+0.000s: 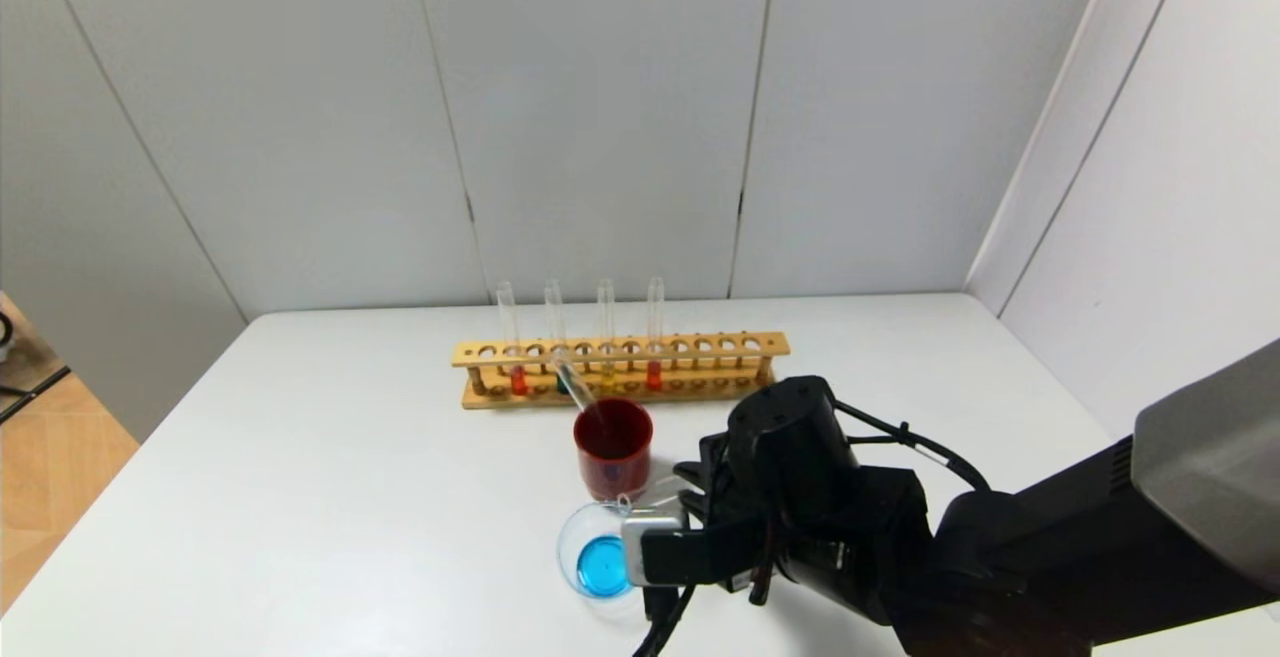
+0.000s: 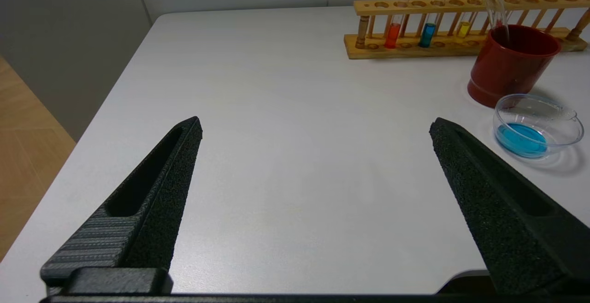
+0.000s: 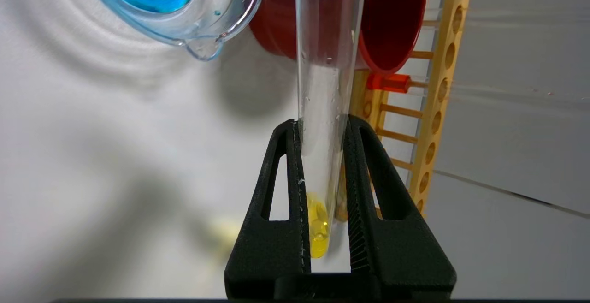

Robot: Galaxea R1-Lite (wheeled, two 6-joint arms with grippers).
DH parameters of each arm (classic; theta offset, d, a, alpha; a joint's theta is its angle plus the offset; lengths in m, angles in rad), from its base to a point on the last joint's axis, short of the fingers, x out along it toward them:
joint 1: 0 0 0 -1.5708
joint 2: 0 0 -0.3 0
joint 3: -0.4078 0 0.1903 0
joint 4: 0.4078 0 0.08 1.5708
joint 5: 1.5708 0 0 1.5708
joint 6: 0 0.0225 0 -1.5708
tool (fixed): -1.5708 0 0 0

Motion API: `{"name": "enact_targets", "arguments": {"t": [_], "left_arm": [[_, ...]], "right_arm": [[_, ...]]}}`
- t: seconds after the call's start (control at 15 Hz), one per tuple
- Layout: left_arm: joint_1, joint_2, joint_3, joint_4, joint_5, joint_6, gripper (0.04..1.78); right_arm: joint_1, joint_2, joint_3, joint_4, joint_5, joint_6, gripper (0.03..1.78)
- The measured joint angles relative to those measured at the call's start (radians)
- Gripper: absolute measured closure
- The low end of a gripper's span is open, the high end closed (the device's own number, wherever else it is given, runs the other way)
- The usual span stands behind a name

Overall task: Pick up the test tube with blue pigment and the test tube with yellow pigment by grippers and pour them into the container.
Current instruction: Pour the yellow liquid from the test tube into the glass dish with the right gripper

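Note:
My right gripper is shut on a test tube with yellow pigment; the yellow liquid sits at its round bottom between the fingers. In the head view this gripper holds the tube lying low beside the container, a clear beaker with bright blue liquid in it. The tube's open end points past the beaker's spout toward the red cup. A test tube with blue pigment and another yellow one stand in the rack. My left gripper is open and empty over the table's left part.
The wooden rack at the back also holds two tubes with red liquid. A dark red cup stands just behind the beaker, with an empty tube leaning in it. White walls close off the back and right.

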State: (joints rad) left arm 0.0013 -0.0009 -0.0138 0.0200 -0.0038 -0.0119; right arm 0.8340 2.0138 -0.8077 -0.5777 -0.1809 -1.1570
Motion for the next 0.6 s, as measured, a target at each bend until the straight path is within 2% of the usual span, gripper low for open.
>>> {"name": "enact_targets", "arguments": {"t": [0.2,0.33,0.4,0.6], "left_arm": [[0.0,0.0,0.0,0.0,0.0,0.0,0.07],[0.0,0.0,0.0,0.0,0.0,0.0,0.07],[0.0,0.0,0.0,0.0,0.0,0.0,0.07],[0.0,0.0,0.0,0.0,0.0,0.0,0.07]], "right_arm": [[-0.001,0.02,-0.053,0.054,-0.007,-0.026,1.49],[0.003,0.02,-0.076,0.112,-0.058,-0.053,1.49],[0.007,0.019,-0.086,0.124,-0.069,-0.066,1.49],[0.011,0.018,-0.101,0.131,-0.074,-0.115,1.49]]}}
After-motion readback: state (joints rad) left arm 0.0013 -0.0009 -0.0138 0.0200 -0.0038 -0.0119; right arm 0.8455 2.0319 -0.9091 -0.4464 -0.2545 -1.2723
